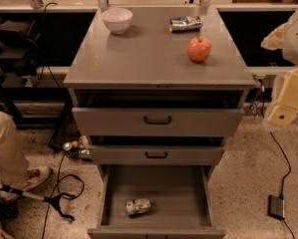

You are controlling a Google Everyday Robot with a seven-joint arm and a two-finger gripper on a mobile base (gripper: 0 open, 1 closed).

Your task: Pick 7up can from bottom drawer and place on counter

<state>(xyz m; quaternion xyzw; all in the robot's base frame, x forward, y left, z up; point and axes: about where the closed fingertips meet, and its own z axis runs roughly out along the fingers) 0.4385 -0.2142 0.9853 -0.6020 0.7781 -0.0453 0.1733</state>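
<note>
Your cream-coloured gripper (pixel 287 102) sits at the right edge of the camera view, level with the upper drawers and well apart from the cabinet. Only its blocky outer part shows, so I cannot tell whether it is open or closed, though it plainly does not have the can. By my reading you are at the very start, with the reach into the drawer not yet begun. The small green-and-white 7up can (pixel 138 206) lies on its side on the floor of the pulled-out wide grey bottom drawer (pixel 181 193). It is left of centre and near the front lip, with bare floor all round it. Your next move calls for swinging left and down past the fronts of the two upper grey drawers (pixel 113 121), then coming onto the can from above. Grip across its round body, since it may roll. After that, lift clear of the drawer fronts and set it on the flat grey counter (pixel 148 59), whose front left part is bare. The count is one 7up can, one crushed silver-and-blue can (pixel 186 23), one white bowl (pixel 117 20), one red apple (pixel 199 49) and three drawers, the upper two with black handles (pixel 157 119).
</note>
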